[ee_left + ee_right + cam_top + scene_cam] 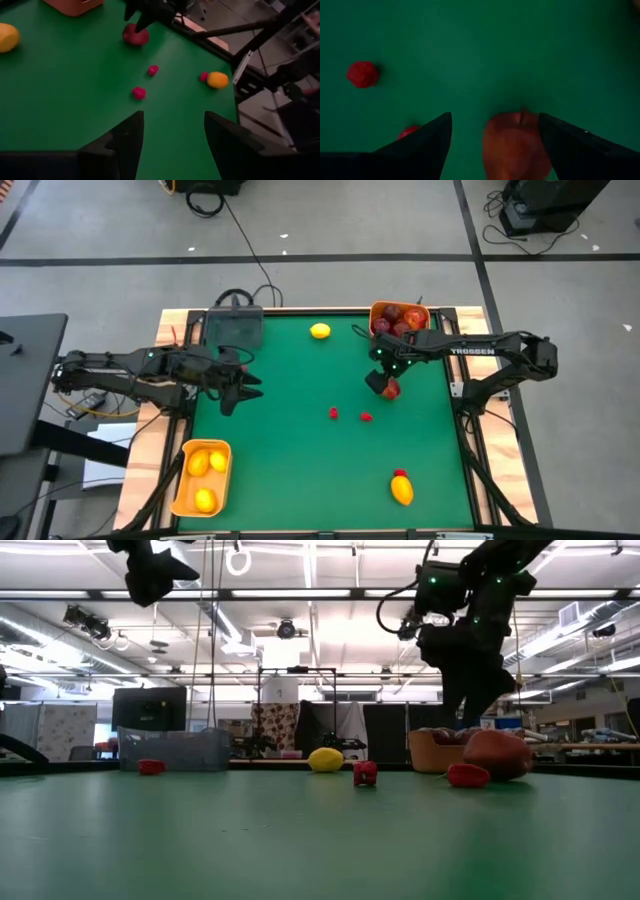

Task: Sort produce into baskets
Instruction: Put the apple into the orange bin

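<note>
Right claw spread wide around red apple on green surface, not clamped yet. Left claw open, empty, near grey tray.

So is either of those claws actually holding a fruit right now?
No. The right gripper is open around a red apple lying on the table, not yet closed on it. The left gripper hangs open and empty.

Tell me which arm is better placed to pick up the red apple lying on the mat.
The right. Its gripper hangs directly over the apple, fingers open on either side of it. The left gripper, open and empty, is across the mat near the grey tray.
</note>
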You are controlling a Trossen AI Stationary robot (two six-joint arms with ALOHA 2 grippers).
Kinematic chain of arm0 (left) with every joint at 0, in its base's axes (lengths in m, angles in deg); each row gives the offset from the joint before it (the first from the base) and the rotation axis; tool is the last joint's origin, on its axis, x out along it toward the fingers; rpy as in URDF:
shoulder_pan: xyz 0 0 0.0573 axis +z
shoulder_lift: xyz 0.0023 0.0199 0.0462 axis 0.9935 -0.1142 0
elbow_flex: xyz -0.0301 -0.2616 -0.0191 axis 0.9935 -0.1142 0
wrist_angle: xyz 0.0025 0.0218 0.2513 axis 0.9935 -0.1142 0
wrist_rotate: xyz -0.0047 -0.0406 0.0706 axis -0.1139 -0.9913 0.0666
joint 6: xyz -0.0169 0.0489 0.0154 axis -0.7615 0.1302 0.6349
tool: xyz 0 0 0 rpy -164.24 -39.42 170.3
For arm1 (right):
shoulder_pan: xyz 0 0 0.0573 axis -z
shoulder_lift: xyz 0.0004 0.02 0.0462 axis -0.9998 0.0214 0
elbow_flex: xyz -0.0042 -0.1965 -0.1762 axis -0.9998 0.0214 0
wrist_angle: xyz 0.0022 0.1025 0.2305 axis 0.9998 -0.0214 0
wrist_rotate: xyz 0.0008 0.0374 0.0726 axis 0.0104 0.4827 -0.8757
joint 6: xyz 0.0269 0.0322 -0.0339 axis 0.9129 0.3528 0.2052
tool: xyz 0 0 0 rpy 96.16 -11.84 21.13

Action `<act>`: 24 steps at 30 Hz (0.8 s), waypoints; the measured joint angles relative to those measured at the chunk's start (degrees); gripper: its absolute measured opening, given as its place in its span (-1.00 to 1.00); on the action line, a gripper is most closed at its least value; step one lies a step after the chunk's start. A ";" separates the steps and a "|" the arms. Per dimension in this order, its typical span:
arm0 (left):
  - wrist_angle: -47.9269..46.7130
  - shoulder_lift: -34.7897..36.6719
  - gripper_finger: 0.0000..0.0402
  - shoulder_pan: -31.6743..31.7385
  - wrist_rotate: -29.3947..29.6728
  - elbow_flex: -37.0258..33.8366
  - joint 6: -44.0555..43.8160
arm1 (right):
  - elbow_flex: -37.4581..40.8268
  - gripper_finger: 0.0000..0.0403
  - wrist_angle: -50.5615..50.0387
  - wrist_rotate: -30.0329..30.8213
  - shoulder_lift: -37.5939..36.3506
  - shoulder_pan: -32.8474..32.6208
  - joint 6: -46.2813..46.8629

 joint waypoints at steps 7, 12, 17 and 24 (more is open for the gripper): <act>-0.76 -0.37 0.06 0.28 -0.27 -0.13 4.34 | -0.01 0.51 -0.07 0.50 0.00 -5.90 7.11; 1.08 -1.50 0.06 3.41 -8.94 -0.13 7.59 | -0.01 0.51 -0.10 2.72 0.00 -11.14 12.10; 1.92 -4.25 0.06 6.18 -11.78 -0.11 9.60 | -0.01 0.51 -0.11 4.08 0.00 -14.01 13.30; 1.76 -8.16 0.06 7.62 -11.99 -0.11 9.96 | -0.01 0.51 -0.58 8.15 0.00 -15.06 5.81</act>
